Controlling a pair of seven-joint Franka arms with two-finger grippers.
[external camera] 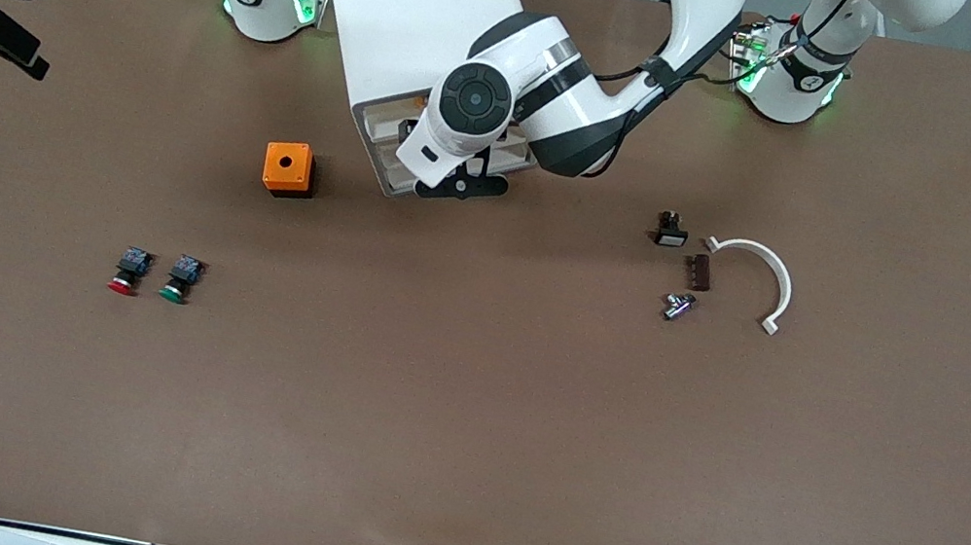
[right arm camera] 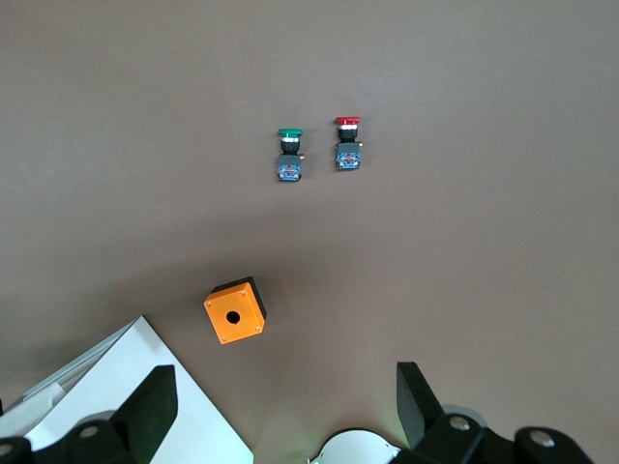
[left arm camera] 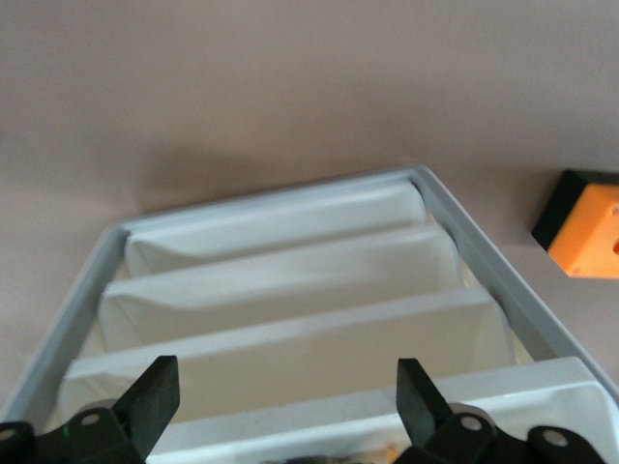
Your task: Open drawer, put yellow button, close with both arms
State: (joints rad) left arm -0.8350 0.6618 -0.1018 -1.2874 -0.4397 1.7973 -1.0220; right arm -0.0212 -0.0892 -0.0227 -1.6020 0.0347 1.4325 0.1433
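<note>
The white cabinet (external camera: 414, 24) is standing on the brown tabletop (external camera: 460, 426) between the two arm bases, and all positions below are being given relative to it.

The left gripper (external camera: 459, 181) is hovering at the cabinet's drawer face, with the left arm reaching in from its base. Its fingers (left arm camera: 155, 398) are standing wide apart and are gripping nothing. In the left wrist view the drawers (left arm camera: 290, 290) are showing as four wide, shallow white trays with pale front strips, stacked in steps inside a grey-white frame. The drawer closest to the left gripper is lying between the fingers, and a small yellow-orange speck (left arm camera: 388, 452) is showing at its edge; whether this is the yellow button cannot be told. No yellow button is showing anywhere on the open tabletop.

The right arm is moving. The right gripper (right arm camera: 285, 411) is hanging high above the tabletop, off to the cabinet's side toward the right arm's end, its fingers (right arm camera: 150, 406) also spread apart and empty.

The orange box (external camera: 287, 168) with a round hole is sitting just beside the cabinet, toward the right arm's end. The red-capped button (external camera: 128, 270) and green-capped button (external camera: 180, 278) are lying side by side, well apart from the cabinet and nearer the front camera. A white curved bracket (external camera: 766, 278) and several small dark parts (external camera: 682, 266) are lying well apart from the cabinet, toward the left arm's end.
</note>
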